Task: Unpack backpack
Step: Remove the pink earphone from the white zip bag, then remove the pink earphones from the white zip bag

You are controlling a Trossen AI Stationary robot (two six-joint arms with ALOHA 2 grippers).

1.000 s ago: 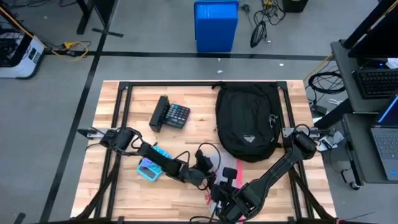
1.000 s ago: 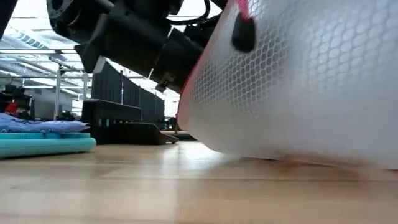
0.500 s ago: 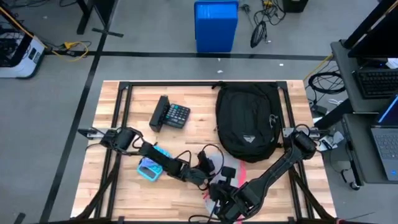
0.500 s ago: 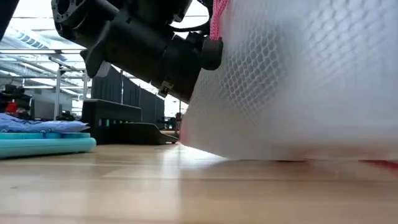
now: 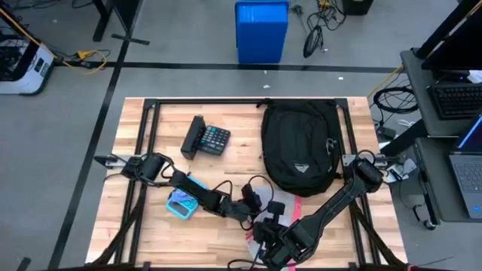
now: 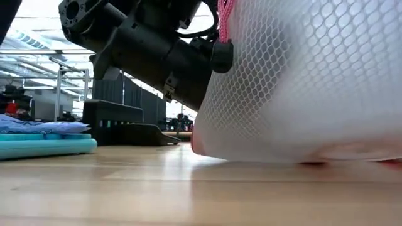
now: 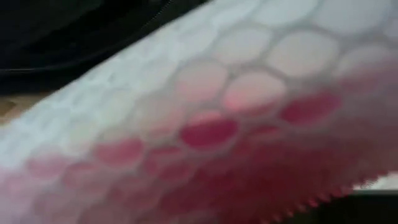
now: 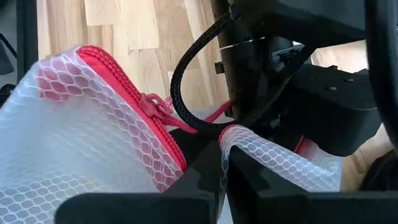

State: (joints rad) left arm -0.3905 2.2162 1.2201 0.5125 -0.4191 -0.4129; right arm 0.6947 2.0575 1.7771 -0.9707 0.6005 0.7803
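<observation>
The black backpack [image 5: 300, 147] lies flat on the table's far right part, and no gripper touches it. In front of it, near the table's front edge, a white mesh pouch [image 5: 277, 211] with a pink zipper [image 8: 134, 118] sits between both grippers. In the low view its underside [image 6: 295, 154] rests on the wood. My left gripper [image 5: 252, 205] is at the pouch's left end. My right gripper [image 5: 273, 229] is just on its near side, shut on the mesh. My left gripper meets the pink pull cord [image 8: 202, 119] that runs straight from the zipper slider [image 8: 152, 106] into it. The gripper's own body hides its fingertips. It comes in slanting from the table's left, above the pouch. My right gripper pinches a fold of the white mesh [image 8: 239, 146] between its two fingers, beside the end of the zipper. The mesh rises out of the narrow gap between the fingers. The rest of the pouch spreads away on the table.
A black calculator [image 5: 207, 138] lies at the far left. A teal case [image 5: 181, 202] sits under the left arm and shows in the low view's left [image 6: 44, 147]. A black cable [image 5: 233, 187] loops beside it. Bare wood shows along the near left.
In the low view the pouch has sunk until its underside is on the wood, and its left edge has shifted toward the table's right. My left gripper has come down with it and moved a little toward the right.
</observation>
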